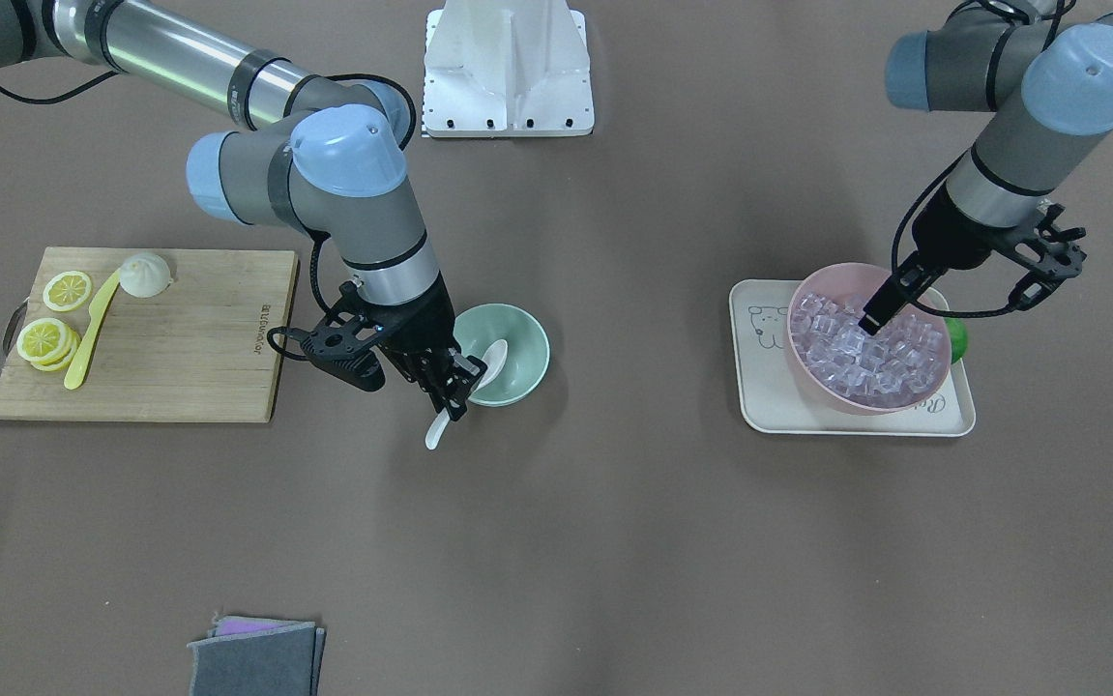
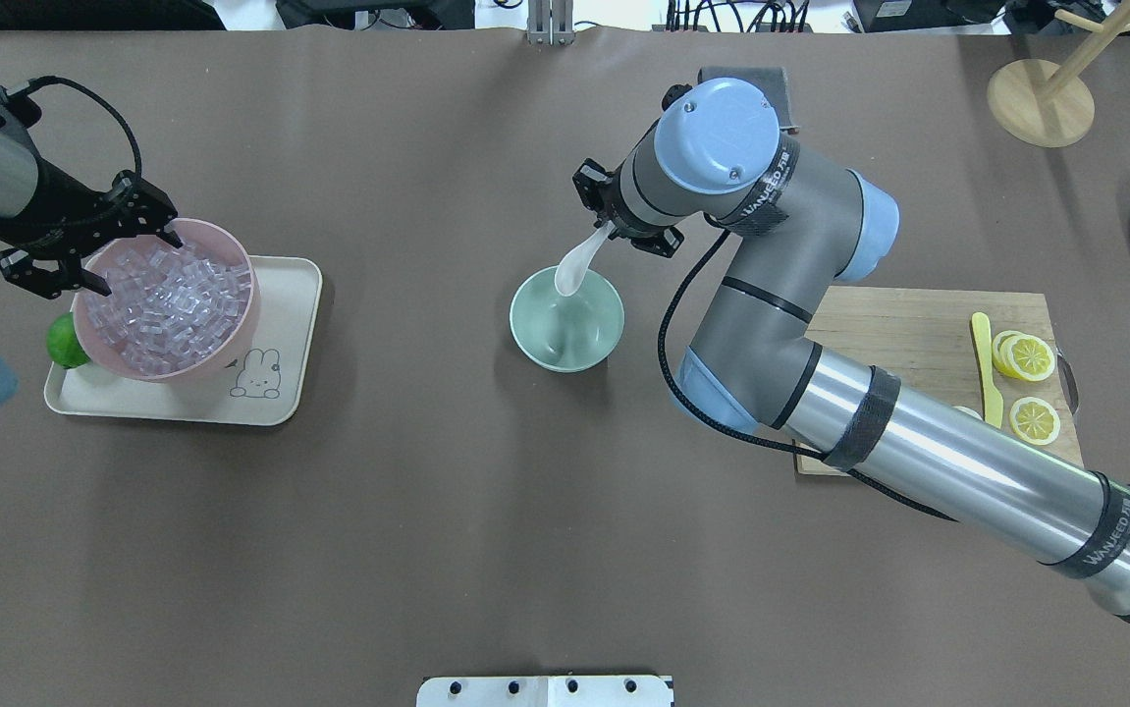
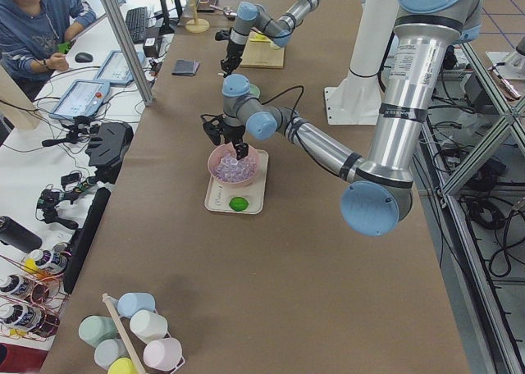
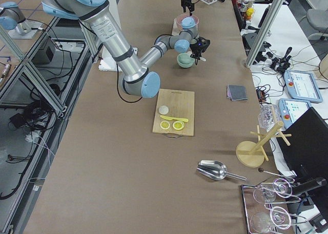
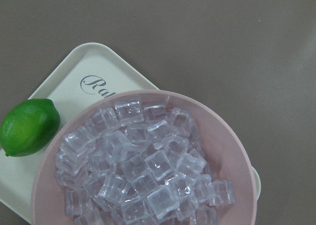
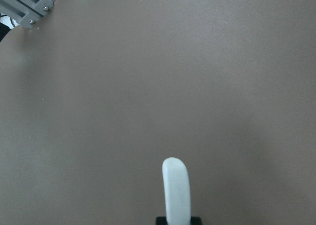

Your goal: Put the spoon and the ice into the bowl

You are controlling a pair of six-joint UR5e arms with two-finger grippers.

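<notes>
My right gripper [image 1: 454,382] is shut on the handle of the white spoon [image 1: 490,363]. It holds the spoon tilted, scoop down over the far rim of the mint-green bowl [image 1: 527,348]. In the overhead view the spoon [image 2: 574,267] hangs from that gripper [image 2: 614,231] over the bowl [image 2: 565,339]. The handle tip shows in the right wrist view [image 6: 177,190]. My left gripper [image 2: 139,263] is open above the pink bowl [image 2: 241,265] heaped with clear ice cubes [image 2: 167,304]. The left wrist view shows the ice [image 5: 158,163] and no fingers.
The pink bowl stands on a cream tray [image 2: 270,393] with a lime [image 2: 64,339] beside it. A wooden cutting board [image 1: 189,358] holds lemon slices, a yellow knife [image 1: 92,333] and a bun [image 1: 146,275]. Grey cloths [image 1: 256,657] lie at the operators' edge.
</notes>
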